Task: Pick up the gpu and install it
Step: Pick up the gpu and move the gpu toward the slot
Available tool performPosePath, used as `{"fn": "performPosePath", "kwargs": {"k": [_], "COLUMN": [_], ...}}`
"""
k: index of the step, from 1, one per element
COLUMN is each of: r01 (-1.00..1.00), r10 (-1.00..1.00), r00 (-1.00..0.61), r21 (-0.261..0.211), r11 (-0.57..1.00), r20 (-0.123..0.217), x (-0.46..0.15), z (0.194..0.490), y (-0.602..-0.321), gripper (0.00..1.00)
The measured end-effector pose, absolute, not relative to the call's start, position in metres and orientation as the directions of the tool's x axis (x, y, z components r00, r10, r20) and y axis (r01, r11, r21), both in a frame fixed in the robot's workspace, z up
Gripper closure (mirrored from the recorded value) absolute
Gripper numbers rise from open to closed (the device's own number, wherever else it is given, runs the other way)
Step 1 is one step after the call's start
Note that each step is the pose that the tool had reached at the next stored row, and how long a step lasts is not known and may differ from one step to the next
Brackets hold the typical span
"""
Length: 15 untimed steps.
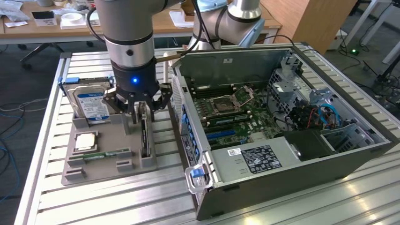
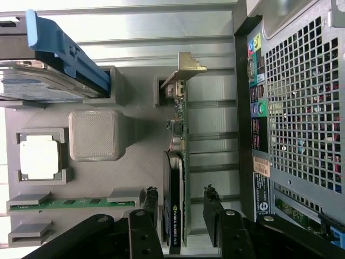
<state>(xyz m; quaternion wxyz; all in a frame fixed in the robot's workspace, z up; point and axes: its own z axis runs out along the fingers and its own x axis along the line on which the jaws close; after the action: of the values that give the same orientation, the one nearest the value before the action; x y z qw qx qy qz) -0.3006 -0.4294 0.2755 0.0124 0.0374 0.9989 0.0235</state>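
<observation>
Gpu [image 2: 176,183] stands on edge, slotted upright between posts of the grey holder tray [image 1: 106,136] on the tabletop [image 1: 93,201], which leaves both faces free to grip. The pincer [image 2: 180,194] hangs over it, spread wide, one finger either side, apparently not touching. The open computer case [image 1: 262,187] lies just beside the tray.

A robotics lab or workshop. At the centre of the exterior view, an industrial robot arm [image 1: 128,42] stands over an aluminium-profile table [image 1: 93,201], with an opened desktop computer case [image 1: 281,154] at right. A cluttered wooden desk [image 1: 62,29] crosses the upper left, and loose cables [image 1: 11,108] lie on the floor [image 1: 31,84] at the left edge.
</observation>
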Motion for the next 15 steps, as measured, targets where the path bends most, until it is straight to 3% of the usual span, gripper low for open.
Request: {"fn": "performPosePath", "kwargs": {"k": [15], "r01": [0.074], "r10": [0.075], "r00": [-0.997], "r21": [0.048], "r11": [0.996], "r20": [-0.023], "x": [-0.3006], "z": [0.2693], "y": [-0.4295], "gripper": [0.53]}}
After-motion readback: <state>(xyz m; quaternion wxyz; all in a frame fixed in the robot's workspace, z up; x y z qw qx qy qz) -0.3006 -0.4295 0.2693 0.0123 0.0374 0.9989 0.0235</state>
